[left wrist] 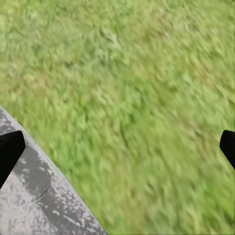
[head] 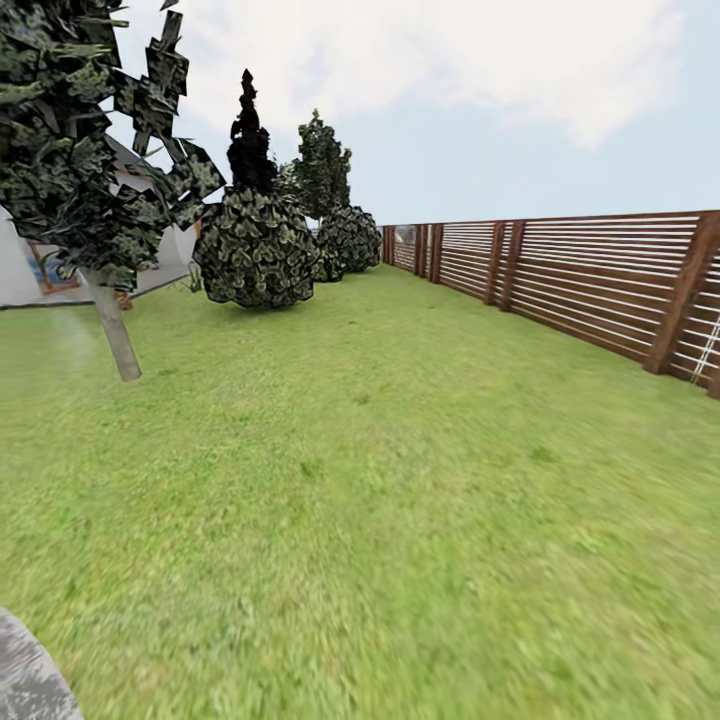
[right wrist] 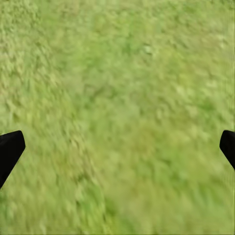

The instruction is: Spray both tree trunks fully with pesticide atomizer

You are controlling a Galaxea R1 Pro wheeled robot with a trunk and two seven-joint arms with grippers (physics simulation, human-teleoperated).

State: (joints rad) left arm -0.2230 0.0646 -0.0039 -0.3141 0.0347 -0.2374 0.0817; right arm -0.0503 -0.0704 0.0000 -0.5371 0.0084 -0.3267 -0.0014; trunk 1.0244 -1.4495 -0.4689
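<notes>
I stand on the garden lawn (head: 380, 480). One tree rises at the left, its pale mottled trunk (head: 115, 332) leaning slightly under a dark leafy crown (head: 70, 140). The pesticide atomizer is out of view. A corner of the speckled grey concrete floor (head: 25, 670) lies at my lower left. In the left wrist view my left gripper (left wrist: 117, 152) is open over grass, beside the concrete floor (left wrist: 34, 196); its black fingertips (left wrist: 10, 149) sit far apart. My right gripper (right wrist: 117, 152) hangs open over bare grass, with nothing between its fingertips (right wrist: 10, 149).
A brown slatted fence (head: 600, 280) runs along the right side into the distance. Round leafy shrubs (head: 255, 250) and a narrow black columnar tree (head: 248, 135) stand ahead at the left. A white building wall (head: 20, 270) shows behind the tree. Open grass stretches ahead.
</notes>
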